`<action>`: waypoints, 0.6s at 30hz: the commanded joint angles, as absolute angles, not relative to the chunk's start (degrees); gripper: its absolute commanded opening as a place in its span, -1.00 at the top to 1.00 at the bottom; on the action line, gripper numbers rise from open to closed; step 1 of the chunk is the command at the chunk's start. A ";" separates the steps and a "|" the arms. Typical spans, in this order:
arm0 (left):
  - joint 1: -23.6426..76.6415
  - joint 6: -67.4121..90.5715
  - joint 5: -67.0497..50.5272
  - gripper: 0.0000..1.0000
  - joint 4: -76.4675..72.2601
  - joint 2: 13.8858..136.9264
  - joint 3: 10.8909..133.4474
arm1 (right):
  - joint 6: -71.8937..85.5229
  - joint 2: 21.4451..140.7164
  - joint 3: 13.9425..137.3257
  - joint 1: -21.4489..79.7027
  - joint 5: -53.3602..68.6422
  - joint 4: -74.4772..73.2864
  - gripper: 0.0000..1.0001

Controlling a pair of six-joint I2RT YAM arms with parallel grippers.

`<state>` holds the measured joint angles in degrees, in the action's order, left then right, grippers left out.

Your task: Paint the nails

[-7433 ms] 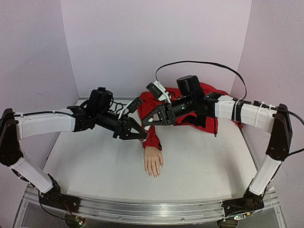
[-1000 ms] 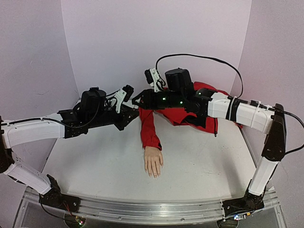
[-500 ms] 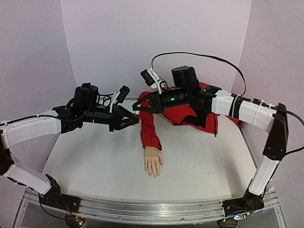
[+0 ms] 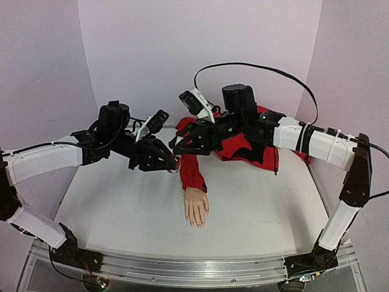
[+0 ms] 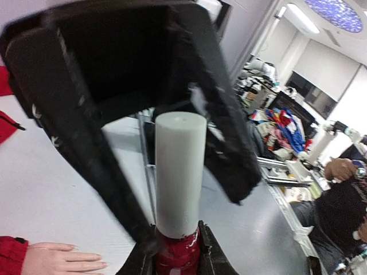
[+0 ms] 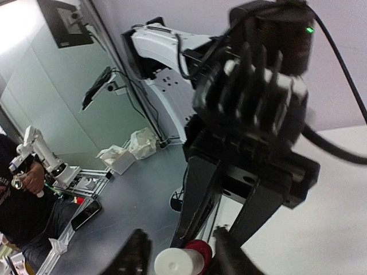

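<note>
Legible text, all views: none.
White cap (image 5: 180, 172): plain, no print.
Red bottle (image 5: 178, 258): no label in view.
White arm casings (image 4: 45, 159): no markings resolvable.
Room clutter behind (image 5: 281, 117): too blurred to read.
Wall monitor (image 6: 67, 20): dark, nothing readable.

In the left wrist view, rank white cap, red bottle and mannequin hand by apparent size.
1. white cap: largest, though nearest the camera.
2. mannequin hand and red bottle: both cropped, too alike to rank.
</note>
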<state>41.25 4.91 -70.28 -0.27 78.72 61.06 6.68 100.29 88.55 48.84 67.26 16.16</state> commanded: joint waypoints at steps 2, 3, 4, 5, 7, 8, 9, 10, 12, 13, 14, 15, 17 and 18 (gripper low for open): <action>40.52 0.23 -49.95 1.00 -4.26 74.59 59.09 | 7.95 94.69 86.25 47.87 46.84 13.36 -0.48; 40.56 0.11 -44.38 1.00 -3.80 74.00 58.37 | 8.07 94.21 86.04 47.80 42.47 12.67 -0.63; 40.52 0.09 -38.71 1.00 -3.28 73.38 57.67 | 8.16 93.75 85.93 47.79 38.43 11.87 -0.74; 40.52 0.09 -32.96 1.00 -2.97 72.72 57.00 | 8.50 93.43 85.99 47.79 34.72 11.13 -0.80; 40.75 -1.53 -22.83 1.00 -2.38 71.56 55.83 | 9.92 93.38 86.54 47.78 29.61 10.16 -0.83; 40.82 -1.61 -19.25 1.00 -2.07 71.20 55.62 | 10.99 93.61 87.07 47.81 28.57 9.92 -0.83; 40.97 -1.67 -16.19 1.00 -1.88 70.86 55.49 | 12.38 94.05 87.77 47.77 28.23 9.79 -0.83; 41.18 -1.51 -13.60 1.00 -1.85 70.70 55.42 | 14.09 94.57 88.51 47.81 28.21 9.76 -0.81; 41.36 -1.49 -10.92 1.00 -1.76 70.66 55.78 | 17.71 96.32 90.55 47.96 28.19 9.76 -0.75; 41.47 -1.49 -10.18 1.00 -1.76 70.78 56.04 | 19.30 97.04 91.73 48.33 27.48 9.76 -0.75; 41.57 -1.40 -9.54 1.00 -1.76 71.07 56.33 | 20.50 97.85 92.85 48.74 26.57 9.76 -0.75; 41.65 -1.10 -9.05 1.00 -1.69 71.42 56.70 | 21.40 98.50 93.75 49.26 25.52 9.76 -0.74; 41.75 -0.54 -8.54 1.00 -1.75 72.08 57.30 | 22.16 99.73 95.28 50.12 23.14 9.76 -0.72; 41.82 -0.53 -8.56 1.00 -1.76 72.58 57.67 | 22.48 100.32 96.04 50.50 21.55 9.76 -0.71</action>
<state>41.30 -0.21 -14.22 0.14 72.90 54.98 17.93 98.50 91.11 48.60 27.55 8.29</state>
